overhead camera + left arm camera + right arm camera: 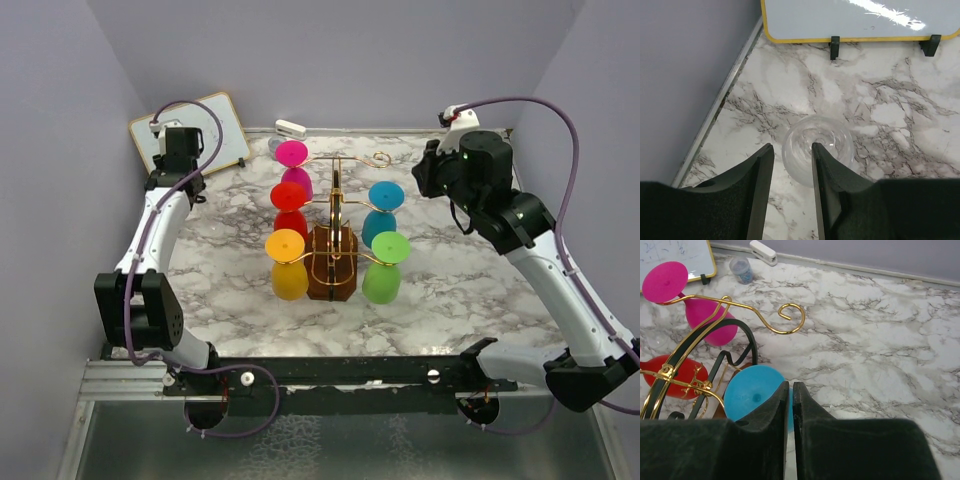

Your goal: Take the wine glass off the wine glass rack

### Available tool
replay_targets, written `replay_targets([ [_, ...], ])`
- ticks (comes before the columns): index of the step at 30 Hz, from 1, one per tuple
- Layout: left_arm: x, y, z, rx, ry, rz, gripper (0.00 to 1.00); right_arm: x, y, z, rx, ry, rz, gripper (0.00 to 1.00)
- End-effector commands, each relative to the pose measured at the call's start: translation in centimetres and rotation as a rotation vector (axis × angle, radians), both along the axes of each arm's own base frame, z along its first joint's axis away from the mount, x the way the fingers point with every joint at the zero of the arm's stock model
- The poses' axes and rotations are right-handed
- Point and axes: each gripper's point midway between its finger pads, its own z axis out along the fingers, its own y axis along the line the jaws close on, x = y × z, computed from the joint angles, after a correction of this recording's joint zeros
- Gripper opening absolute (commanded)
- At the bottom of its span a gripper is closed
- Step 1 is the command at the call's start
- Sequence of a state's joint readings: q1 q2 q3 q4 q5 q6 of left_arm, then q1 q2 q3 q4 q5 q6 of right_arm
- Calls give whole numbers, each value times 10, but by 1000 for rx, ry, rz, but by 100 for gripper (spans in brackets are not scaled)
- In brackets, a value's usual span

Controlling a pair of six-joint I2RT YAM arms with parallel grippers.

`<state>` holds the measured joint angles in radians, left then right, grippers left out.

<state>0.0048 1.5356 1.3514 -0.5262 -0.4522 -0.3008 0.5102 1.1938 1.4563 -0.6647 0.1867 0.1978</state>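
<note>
The step in hand looks like the retreat after the release. To do it well, the left end effector (pixel 791 146) should keep both pads free of the glass. It should lift straight up and back without brushing the rim, since a stemmed glass tips easily. Its fingers stand about half apart, with the clear wine glass (pixel 820 134) beyond their tips. Neither pad touches the glass wall, and nothing looks clamped.

The clear wine glass appears to stand upright on the marble tabletop (pixel 900 100), seen from above down its bowl. It sits near the tabletop's left edge and just in front of the yellow-framed whiteboard (pixel 860 17). It is therefore off the wine glass rack (pixel 337 200) and well apart from it, so the task looks nearly done.

At the middle of the tabletop, the rack's gold arms carry the pink glass (pixel 292 153), red glass (pixel 288 196), orange glass (pixel 286 245), green glass (pixel 391 247) and blue glass (pixel 752 392), all hanging upside down. One curled hook (pixel 804 319) is bare.

The right end effector (pixel 791 385) hangs to the right of the blue glass. Its fingers are pressed almost together and hold nothing.
</note>
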Motion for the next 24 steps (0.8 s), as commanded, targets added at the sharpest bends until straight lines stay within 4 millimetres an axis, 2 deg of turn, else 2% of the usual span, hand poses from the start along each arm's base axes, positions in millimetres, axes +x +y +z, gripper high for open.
replay_targets([
  [1, -6, -6, 71, -32, -188, -22, 39, -4, -4, 12, 29, -36, -13, 9],
  [5, -23, -18, 126, -65, -368, -85, 40, -5, 5, 17, 66, -35, 28, 10],
  [7, -34, -41, 146, -135, -477, -202, 40, -10, 18, 21, 125, -24, 79, 6],
  [8, -40, -59, 154, -182, -533, -294, 40, -13, 25, 23, 161, -23, 112, 2],
  [10, -58, -92, 168, -277, -635, -455, 39, -22, 38, 26, 221, -20, 182, 1],
  [11, -68, -109, 171, -321, -670, -540, 35, -30, 42, 31, 245, -40, 226, 1],
  [13, -91, -136, 172, -384, -715, -694, 19, -54, 54, 45, 281, -100, 368, 1],
  [14, -103, -149, 170, -413, -725, -772, 10, -69, 58, 54, 293, -154, 443, 7],
  [15, -112, -155, 167, -429, -737, -807, 3, -78, 58, 57, 306, -202, 482, 31],
  [16, -121, -160, 163, -439, -746, -837, 0, -85, 55, 61, 327, -252, 485, 49],
  [17, -128, -164, 156, -443, -746, -860, 0, -83, 47, 62, 340, -282, 439, 48],
  [18, -133, -166, 147, -446, -735, -873, 0, -78, 40, 61, 344, -287, 380, 33],
  [19, -136, -167, 138, -449, -719, -879, 0, -68, 31, 58, 342, -268, 304, 12],
  [20, -139, -168, 127, -453, -700, -883, 0, -57, 23, 51, 334, -229, 218, 3],
  [22, -144, -170, 109, -458, -674, -887, 0, -38, 17, 41, 316, -166, 119, 1],
  [24, -147, -168, 95, -447, -653, -875, 0, -22, 19, 31, 300, -84, 66, 1],
])
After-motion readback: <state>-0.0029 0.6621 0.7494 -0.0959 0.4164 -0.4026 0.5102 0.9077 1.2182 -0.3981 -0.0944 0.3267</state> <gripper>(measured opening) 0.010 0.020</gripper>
